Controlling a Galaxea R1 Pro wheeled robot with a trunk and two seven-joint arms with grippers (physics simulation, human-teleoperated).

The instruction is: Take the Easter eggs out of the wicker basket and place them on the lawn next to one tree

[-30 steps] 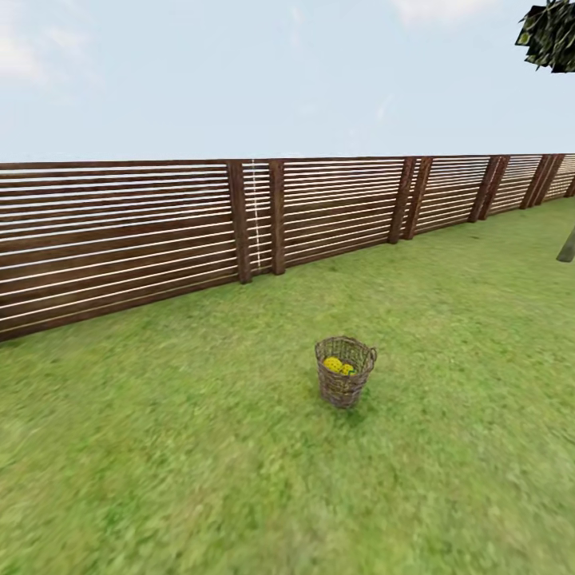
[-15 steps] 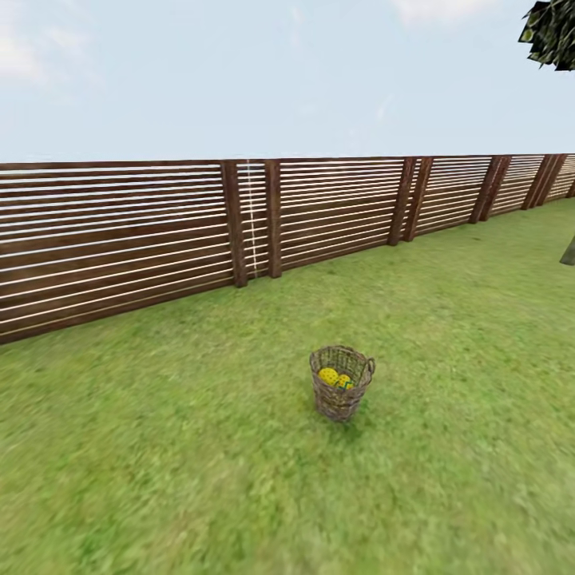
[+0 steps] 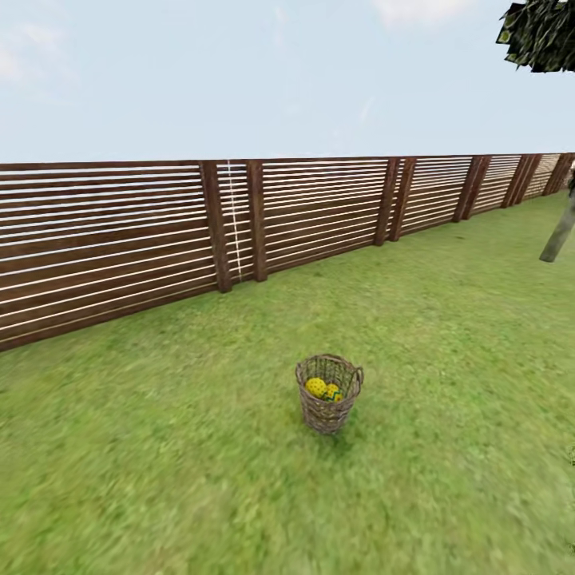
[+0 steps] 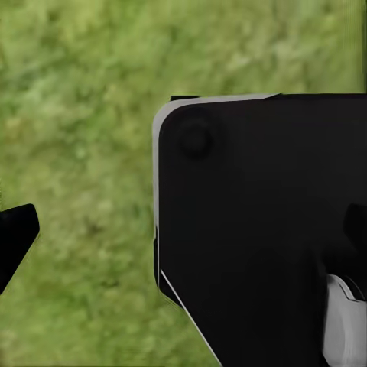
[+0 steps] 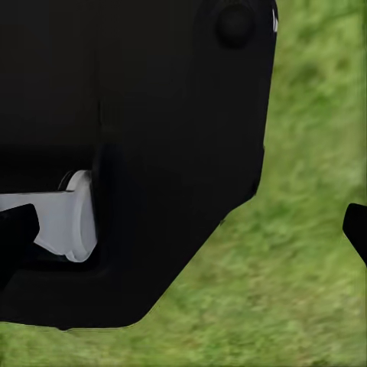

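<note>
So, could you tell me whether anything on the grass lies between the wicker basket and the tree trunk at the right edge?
Nothing visible does. In the head view, open lawn runs from the wicker basket, with the Easter eggs inside, to the tree trunk. The fence stands well behind that path.

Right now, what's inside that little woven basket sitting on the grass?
Yellow dotted Easter eggs lie inside the wicker basket. Two show clearly; the near wall hides the bottom, so a third can't be confirmed.
</note>
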